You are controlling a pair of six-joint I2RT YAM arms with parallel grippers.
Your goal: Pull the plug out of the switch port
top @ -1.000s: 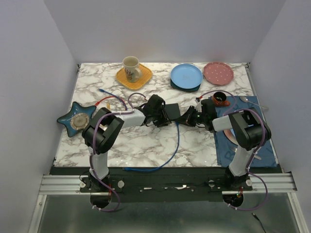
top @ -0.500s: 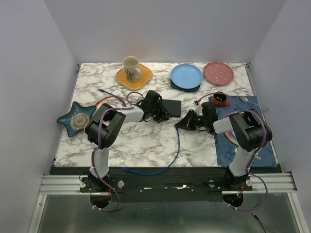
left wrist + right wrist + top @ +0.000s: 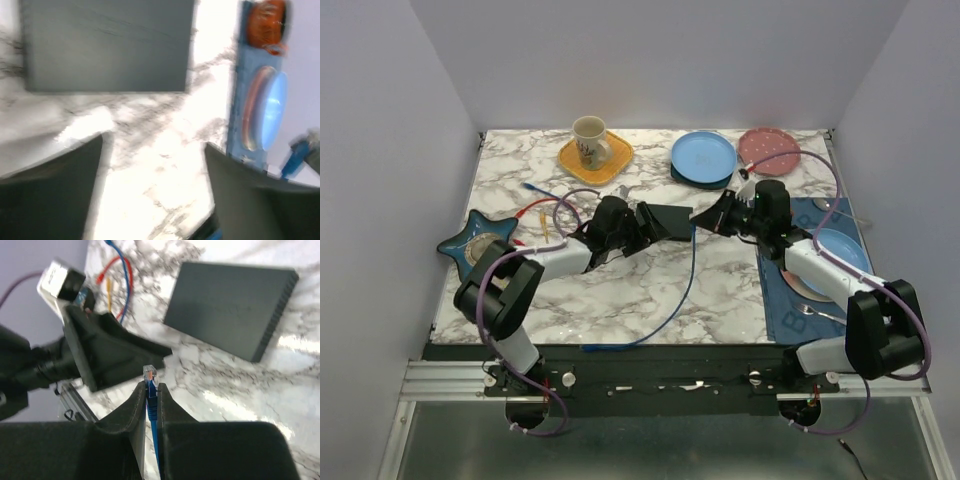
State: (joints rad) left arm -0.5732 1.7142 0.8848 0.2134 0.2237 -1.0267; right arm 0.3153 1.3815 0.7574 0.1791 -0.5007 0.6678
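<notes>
Right fingers (image 3: 131, 412) are clamping the plug (image 3: 150, 374), already clear of the black switch box (image 3: 230, 305). It is probably handling light and rigid, best held by its body. Left fingers (image 3: 50, 175) are standing apart near the box.

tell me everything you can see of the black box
The black box is a flat, matte rectangle with a plain top and one ribbed short edge, plastic by the look of it. It lies flat on the marble table, near the middle, turned a little askew. Nothing is plugged into the sides that show, and its port is not visible. The open left hand faces it without touching, and the right hand holds the plug clear of it.
</notes>
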